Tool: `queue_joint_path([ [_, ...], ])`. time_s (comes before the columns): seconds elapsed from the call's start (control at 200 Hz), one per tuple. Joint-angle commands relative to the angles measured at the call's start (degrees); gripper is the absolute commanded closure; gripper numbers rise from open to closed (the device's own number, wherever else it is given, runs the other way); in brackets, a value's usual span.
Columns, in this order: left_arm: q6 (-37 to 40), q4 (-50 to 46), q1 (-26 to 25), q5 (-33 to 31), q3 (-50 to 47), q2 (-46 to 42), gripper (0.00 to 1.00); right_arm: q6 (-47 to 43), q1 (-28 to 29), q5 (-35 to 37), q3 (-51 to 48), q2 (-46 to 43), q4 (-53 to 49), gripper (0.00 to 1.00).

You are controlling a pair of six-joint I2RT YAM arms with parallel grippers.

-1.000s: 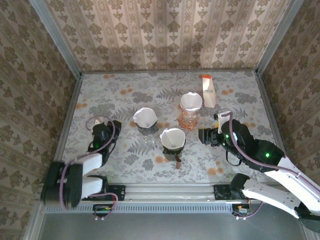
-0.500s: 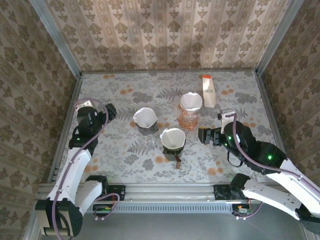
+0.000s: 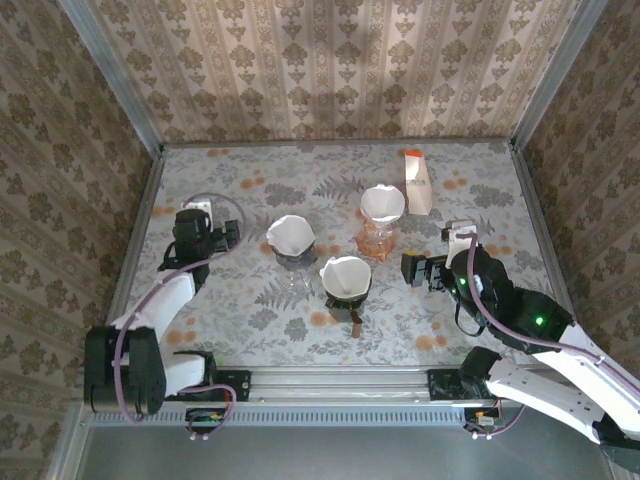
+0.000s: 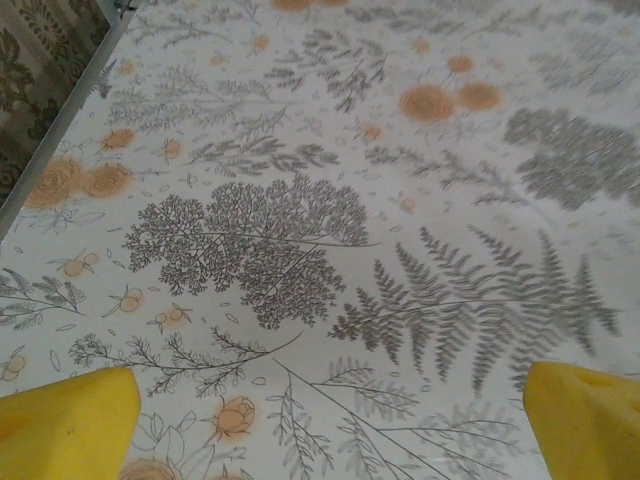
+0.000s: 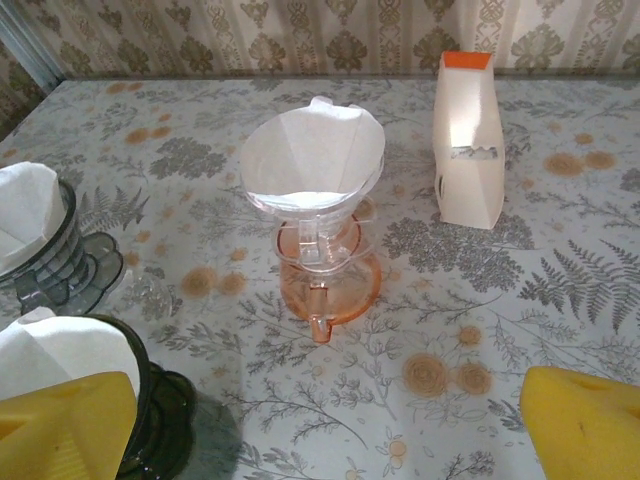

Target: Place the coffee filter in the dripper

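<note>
Nearest first: my left gripper (image 4: 327,405) stands spread as wide as it goes, yellow pads (image 4: 62,425) at the two lower corners of its wrist view, nothing between them but the flowered table (image 4: 300,240); it holds nothing; it hangs low over the left side, well apart from the drippers, likely parked out of the way.

My right gripper (image 5: 330,425) is likewise wide open and empty; it faces the drippers from the right, pads apart from all of them.

Just beside its left pad sits the dark dripper (image 5: 160,420), white paper inside; pad and frame edge cut off most of it, so the seating is hard to judge there.

Further left, the grey dripper (image 5: 60,265) carries paper too; the frame edge cuts it.

Straight ahead, mid-table, the orange dripper (image 5: 325,275) stands upright on its round foot, handle toward me; the filter (image 5: 315,150) sits in its cone, open mouth up, rim a little above the cone's lip and somewhat uneven; judging by this, the placing looks done, which would explain open jaws drawn clear.

Whether the paper tip reaches the cone's bottom I cannot tell.

Beyond, to the right, the white box (image 5: 468,140) with orange top stands upright near the back wall (image 5: 300,35), presumably the filter supply; what its side slot holds is too small to read.
</note>
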Motion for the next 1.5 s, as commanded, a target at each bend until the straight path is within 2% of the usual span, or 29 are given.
queue_joint_path([
  [0.0,5.0,15.9,1.3,-3.2,-3.8,3.8,0.0,-1.1,-0.3,3.6,-0.6,-0.6,1.3,0.0],
  [0.275,8.8,39.7,2.8,-2.7,-10.1,14.4,0.0,-2.1,-0.3,5.8,-2.1,-0.3,1.8,0.0],
  [0.37,9.4,52.6,3.1,-2.7,-14.0,19.9,0.0,-2.8,-0.4,7.4,-3.0,-0.3,2.8,0.0],
  [0.425,7.3,46.5,3.6,-2.0,-13.0,17.8,0.0,-2.9,-0.7,9.1,-3.5,-0.3,3.0,0.0],
  [0.575,7.6,47.3,4.0,-3.2,-12.1,19.0,0.0,-2.4,-4.1,13.3,-5.8,0.4,5.8,0.0],
  [0.62,7.1,46.0,3.9,-3.2,-11.9,18.7,0.0,-1.1,-6.3,14.9,-6.5,1.3,6.5,0.0],
  [0.725,7.5,46.7,3.8,-3.4,-12.0,18.9,0.0,-0.8,-13.2,12.6,-8.2,4.3,10.9,0.0],
  [0.81,7.5,46.7,3.8,-3.4,-12.0,18.9,0.0,1.0,-18.6,13.6,-10.0,7.5,14.1,0.0],
  [1.03,7.5,46.5,3.8,-3.5,-11.9,18.9,0.0,-11.2,-30.6,7.9,-15.7,15.8,30.5,0.0],
  [1.14,7.5,46.6,3.8,-3.5,-11.9,18.9,0.0,-13.4,-36.1,2.0,-22.0,17.8,44.2,0.0],
  [1.225,7.6,46.6,3.8,-3.5,-11.9,18.9,0.0,-16.8,-38.2,1.0,-26.3,21.1,55.9,0.0],
  [1.495,7.6,46.6,3.8,-3.5,-11.9,18.9,0.0,-20.8,-40.6,-2.9,-26.5,37.6,72.3,0.0],
])
